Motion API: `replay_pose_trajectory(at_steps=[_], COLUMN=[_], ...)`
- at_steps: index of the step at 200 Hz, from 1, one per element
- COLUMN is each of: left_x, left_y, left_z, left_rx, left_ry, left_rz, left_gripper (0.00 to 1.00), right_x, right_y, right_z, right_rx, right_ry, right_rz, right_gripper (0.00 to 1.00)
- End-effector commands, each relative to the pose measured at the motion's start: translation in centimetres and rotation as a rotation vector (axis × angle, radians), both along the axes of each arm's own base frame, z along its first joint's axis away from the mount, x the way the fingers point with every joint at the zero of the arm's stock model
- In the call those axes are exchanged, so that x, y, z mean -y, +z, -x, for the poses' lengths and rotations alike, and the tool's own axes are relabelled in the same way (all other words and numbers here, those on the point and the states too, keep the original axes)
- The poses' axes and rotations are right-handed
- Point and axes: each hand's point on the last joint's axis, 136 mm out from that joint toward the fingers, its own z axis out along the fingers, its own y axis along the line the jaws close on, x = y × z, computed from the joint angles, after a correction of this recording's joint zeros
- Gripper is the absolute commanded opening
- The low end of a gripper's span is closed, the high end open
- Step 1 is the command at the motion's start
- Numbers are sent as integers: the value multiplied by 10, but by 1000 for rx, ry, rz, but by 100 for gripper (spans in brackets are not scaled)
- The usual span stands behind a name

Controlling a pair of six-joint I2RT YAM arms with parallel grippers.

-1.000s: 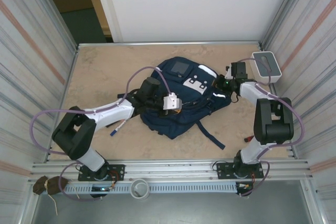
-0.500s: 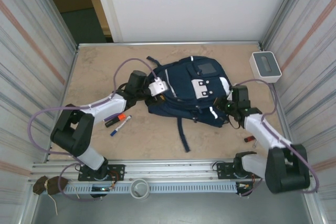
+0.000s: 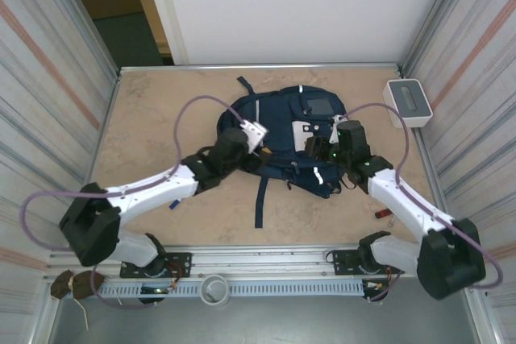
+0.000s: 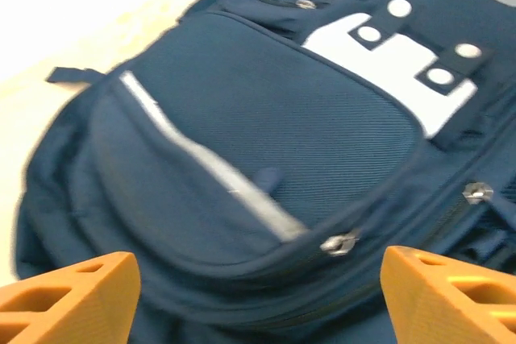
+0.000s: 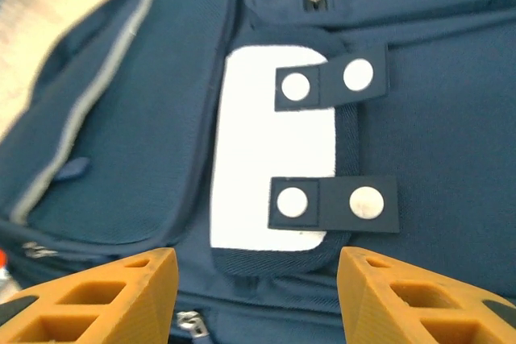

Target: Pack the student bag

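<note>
Bag (image 3: 282, 122) lies flat mid-table, front pockets up, with one strap (image 3: 260, 199) trailing toward the near edge. Nearest me, a small red thing (image 3: 383, 215), perhaps a marker, lies on the table (image 3: 145, 110) by the right arm. The left gripper (image 3: 258, 129) hangs over the bag's left side, jaws spread wide and holding nothing. The right gripper (image 3: 314, 147) hovers above the white label (image 5: 242, 159), jaws parted and likewise empty. Far right, a box (image 3: 407, 102) sits by the wall.
</note>
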Motion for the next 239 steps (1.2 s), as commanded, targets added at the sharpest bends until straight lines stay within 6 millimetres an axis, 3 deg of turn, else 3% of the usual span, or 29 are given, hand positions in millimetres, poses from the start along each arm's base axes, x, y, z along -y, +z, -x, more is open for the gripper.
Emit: replay_pose_trajectory(at_steps=[1, 27, 48, 98, 147, 239], left_x=[6, 23, 30, 15, -12, -38], left_y=[3, -17, -34, -41, -54, -66], left_z=[-15, -26, -34, -41, -27, -2], left_rx=[68, 95, 88, 114, 43, -70], left_ry=[136, 163, 174, 229, 257, 258], left_rz=[-114, -227, -296, -380, -327, -204], left_gripper=[85, 98, 99, 99, 86, 65], right_x=[4, 15, 20, 29, 29, 28], right_y=[-5, -31, -41, -53, -58, -59], right_z=[-16, -19, -17, -11, -10, -10], right_rx=[3, -75, -97, -127, -143, -148], right_ry=[-29, -72, -80, -97, -87, -73], right_rz=[24, 14, 9, 46, 51, 62], right_gripper=[53, 53, 53, 52, 52, 51])
